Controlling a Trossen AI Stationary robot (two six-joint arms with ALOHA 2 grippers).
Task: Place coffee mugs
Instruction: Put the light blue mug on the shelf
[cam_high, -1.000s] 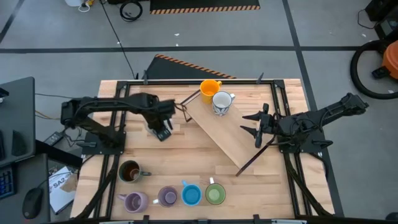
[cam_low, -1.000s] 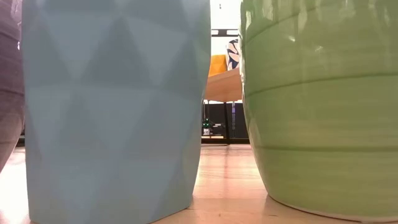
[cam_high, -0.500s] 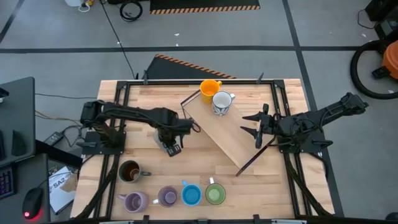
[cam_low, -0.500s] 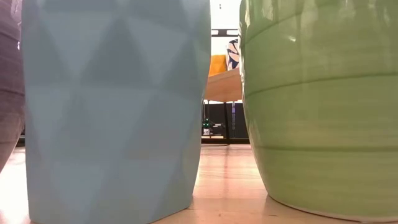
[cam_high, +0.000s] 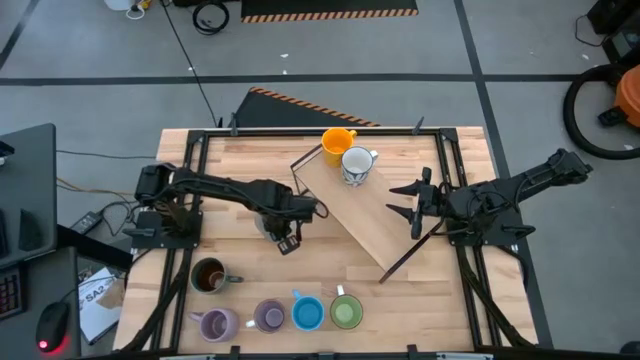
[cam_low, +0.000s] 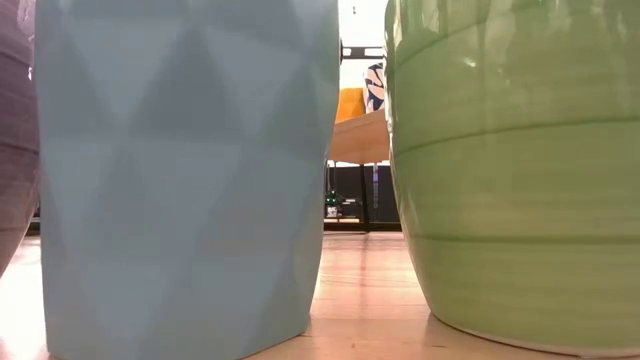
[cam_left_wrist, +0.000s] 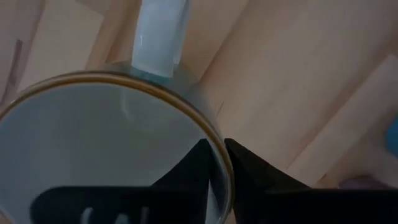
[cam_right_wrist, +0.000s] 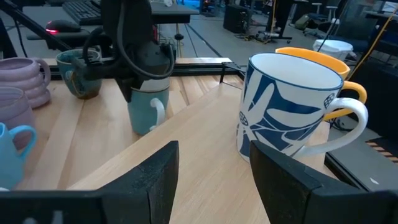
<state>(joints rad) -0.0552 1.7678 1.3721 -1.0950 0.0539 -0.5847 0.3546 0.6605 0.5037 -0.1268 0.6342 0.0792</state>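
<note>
My left gripper (cam_high: 285, 232) is shut on a pale grey-blue mug (cam_right_wrist: 146, 109) at the table's middle, left of the slanted wooden board (cam_high: 365, 215). An orange mug (cam_high: 338, 140) and a white mug with a blue pattern (cam_high: 356, 163) stand on the board's far end. Along the near edge stand a dark brown mug (cam_high: 208, 275), two purple mugs (cam_high: 215, 323) (cam_high: 268, 316), a blue mug (cam_high: 307, 313) and a green mug (cam_high: 346, 312). My right gripper (cam_high: 415, 205) waits open at the board's right side. My left gripper pinches the pale mug's rim (cam_left_wrist: 219, 146), about a quarter turn round from the handle (cam_left_wrist: 160, 37). One finger (cam_left_wrist: 199, 171) is inside the mug and one (cam_left_wrist: 255, 177) outside. The fingers come from above, pointing down. The mug is upright; whether its base touches the table, I cannot tell.
The board (cam_right_wrist: 205, 155) is raised and slopes across the table's middle and right. A black frame (cam_high: 320, 130) runs along the table's far edge and sides. Bare wood lies between the held mug and the near row. In the low view the blue mug (cam_low: 180, 180) and green mug (cam_low: 510, 170) block most sight.
My left gripper has carried the pale mug from the table's left-middle toward the right and a little toward the near edge, ending beside the board. It has stayed shut on the rim. My right arm and the other mugs have kept still.
</note>
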